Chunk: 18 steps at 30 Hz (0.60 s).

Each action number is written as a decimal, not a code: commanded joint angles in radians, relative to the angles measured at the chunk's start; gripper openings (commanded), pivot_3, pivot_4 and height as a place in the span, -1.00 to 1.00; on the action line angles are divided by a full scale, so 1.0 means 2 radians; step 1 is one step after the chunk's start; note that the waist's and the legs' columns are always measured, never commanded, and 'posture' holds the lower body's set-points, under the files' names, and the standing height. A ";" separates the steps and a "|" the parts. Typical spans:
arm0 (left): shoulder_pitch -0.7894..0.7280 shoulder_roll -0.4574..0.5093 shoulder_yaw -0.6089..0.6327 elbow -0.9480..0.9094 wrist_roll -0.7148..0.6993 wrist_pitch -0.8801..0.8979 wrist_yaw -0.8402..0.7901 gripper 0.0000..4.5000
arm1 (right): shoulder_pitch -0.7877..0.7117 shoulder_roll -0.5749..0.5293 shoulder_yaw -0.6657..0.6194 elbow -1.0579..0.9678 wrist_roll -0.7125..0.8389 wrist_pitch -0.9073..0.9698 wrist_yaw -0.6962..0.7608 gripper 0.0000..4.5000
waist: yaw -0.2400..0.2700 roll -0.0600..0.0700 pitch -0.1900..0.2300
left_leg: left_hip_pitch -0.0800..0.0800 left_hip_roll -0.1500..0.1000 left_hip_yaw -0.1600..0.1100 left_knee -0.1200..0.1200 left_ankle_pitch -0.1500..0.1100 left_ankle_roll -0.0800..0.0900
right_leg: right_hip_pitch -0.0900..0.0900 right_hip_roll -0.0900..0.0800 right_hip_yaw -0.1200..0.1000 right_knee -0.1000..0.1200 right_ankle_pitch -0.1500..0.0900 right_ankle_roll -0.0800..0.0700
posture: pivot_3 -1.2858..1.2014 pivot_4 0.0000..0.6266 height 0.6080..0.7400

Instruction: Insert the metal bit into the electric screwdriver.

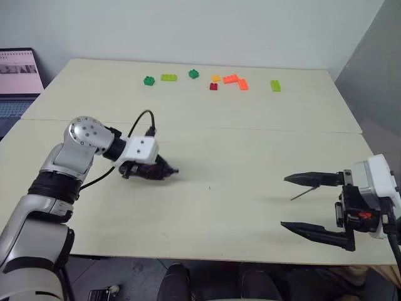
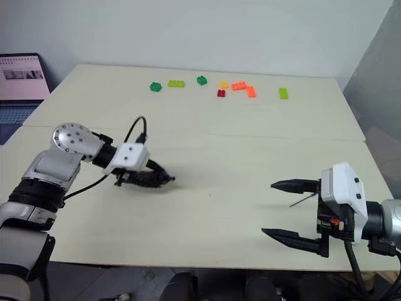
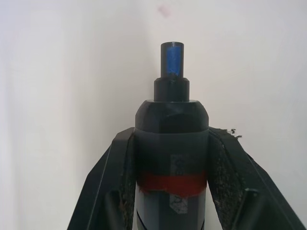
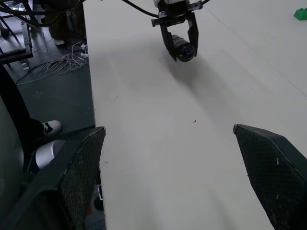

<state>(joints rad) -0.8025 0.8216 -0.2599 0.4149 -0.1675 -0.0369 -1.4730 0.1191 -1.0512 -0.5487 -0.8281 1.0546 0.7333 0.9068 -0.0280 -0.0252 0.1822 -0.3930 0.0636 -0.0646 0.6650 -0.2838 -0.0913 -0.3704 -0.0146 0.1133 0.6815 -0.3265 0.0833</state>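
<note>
Gripping screwdriver firmly in left end effector; right end effector gaping empty, needing bit off bench.

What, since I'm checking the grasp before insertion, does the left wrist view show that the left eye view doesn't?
Left wrist view alone: close detail of the grip, with the fingers pressed against both sides of the electric screwdriver, its red band and its blue tip pointing away.
Left eye view alone: the metal bit near the open right gripper, the toy bricks and a laptop.
Both: the left gripper shut on the screwdriver, above the pale table.
</note>
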 commanded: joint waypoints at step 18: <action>0.075 -0.285 0.139 -0.137 -0.052 0.088 0.401 -0.26 | -0.108 0.017 0.081 0.020 0.022 -0.005 -0.072 1.00 | 0.003 0.000 0.000 | -0.003 -0.001 -0.006 0.003 0.000 0.000 | 0.001 -0.001 -0.006 0.000 0.000 0.000 | 0.03 -0.52 1.00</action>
<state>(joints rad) -0.6341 0.2657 -0.0035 0.1678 -0.2682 0.1856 -0.7039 -0.0848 -1.0164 -0.3742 -0.7802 1.0934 0.7327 0.7735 -0.0215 -0.0253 0.1821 -0.3991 0.0623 -0.0765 0.6702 -0.2834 -0.0916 -0.3687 -0.0157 0.1010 0.6814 -0.3264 0.0832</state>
